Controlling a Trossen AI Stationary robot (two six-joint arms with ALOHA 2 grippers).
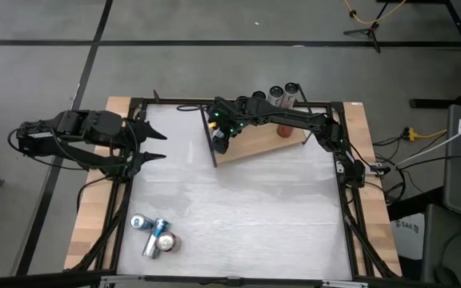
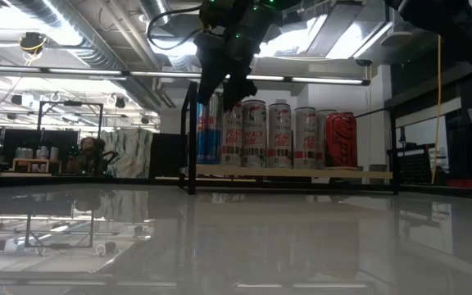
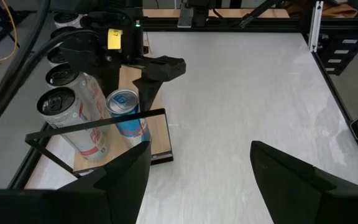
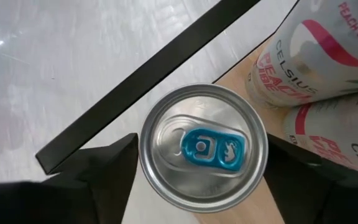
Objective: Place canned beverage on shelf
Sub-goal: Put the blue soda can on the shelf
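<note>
A slim blue can [image 4: 204, 149] with a blue pull tab stands at the left end of the wooden shelf [image 1: 262, 146], beside a row of white cans [image 2: 281, 135] and a red one [image 2: 340, 139]. My right gripper [image 1: 220, 138] reaches from the right, over the shelf's black wire frame [image 4: 148, 87]. It is closing on this can [image 3: 128, 115]. My left gripper [image 1: 154, 142] hangs open over the table's left side, apart from everything. My right gripper is closing on the blue can at its upper wall just under the rim [image 4: 146, 158], one finger [image 4: 104, 171] on each side. It comes slanting down from above and from the table's right. The can stands upright with its bottom on the board [image 2: 208, 164].
Several loose cans [image 1: 154, 236] lie near the table's near left corner. The wire frame's post [image 2: 191, 135] rises right beside the blue can. The white tabletop [image 1: 246, 208] stretches between the shelf and the near edge.
</note>
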